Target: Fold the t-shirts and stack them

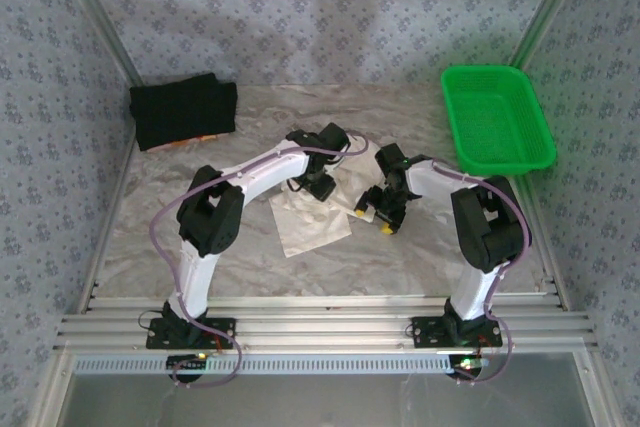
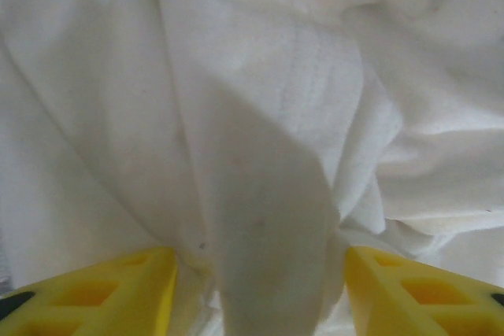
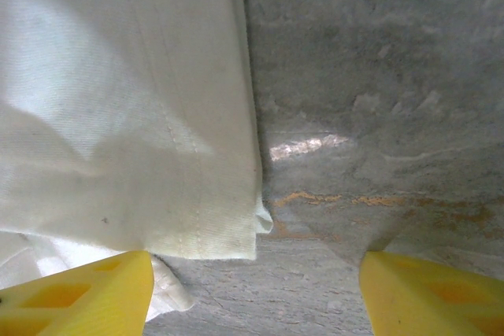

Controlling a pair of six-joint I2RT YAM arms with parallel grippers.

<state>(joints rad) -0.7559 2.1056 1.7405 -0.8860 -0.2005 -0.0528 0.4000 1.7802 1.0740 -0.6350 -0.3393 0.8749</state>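
The cream-white t-shirt (image 1: 310,222) lies crumpled on the table's middle. My left gripper (image 1: 322,190) points down into it. In the left wrist view a raised fold of its cloth (image 2: 276,116) stands between the two yellow fingers of the left gripper (image 2: 260,297), which are spread apart. My right gripper (image 1: 383,219) hovers low at the shirt's right edge. In the right wrist view it (image 3: 256,297) is open, with a hemmed corner of the shirt (image 3: 118,116) by its left finger and bare table under the gap. The black t-shirt (image 1: 183,114) lies folded at the back left, an orange bit (image 1: 205,137) at its front edge.
A green mesh basket (image 1: 485,69) stands at the back right. The grey mottled table top (image 1: 450,257) is bare to the right of the white shirt. Patterned walls and metal frame rails close in the back and both sides.
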